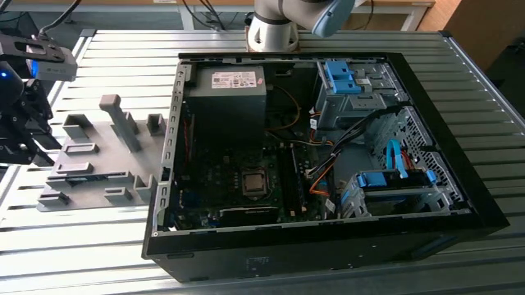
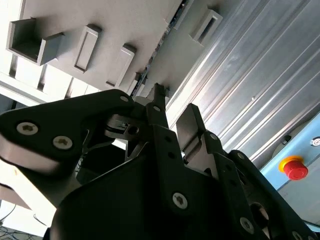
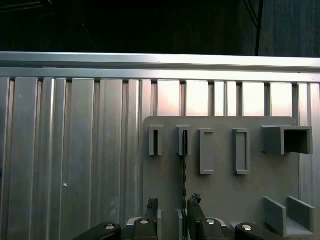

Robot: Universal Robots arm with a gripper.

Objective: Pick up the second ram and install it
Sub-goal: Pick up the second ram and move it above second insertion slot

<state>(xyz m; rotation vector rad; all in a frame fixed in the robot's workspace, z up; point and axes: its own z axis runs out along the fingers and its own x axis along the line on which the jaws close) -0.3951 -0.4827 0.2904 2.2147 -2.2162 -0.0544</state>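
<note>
Now, black jaws apart over thin second ram (image 3: 183, 185), edge-up in matte grey plastic fixture (image 3: 220, 200) w/ rectangular slots.

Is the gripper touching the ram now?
Cannot tell. In the first wrist view the gripper is open over the ram, not gripping it; contact or gap at the nearer finger is unclear.

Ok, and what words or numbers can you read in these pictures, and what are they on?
None can be read.
White label on the power supply: print too small to read.
Small marks on the computer case outer wall: too small to read.
Round sign beside the red button: cut off at the picture's edge.
</note>
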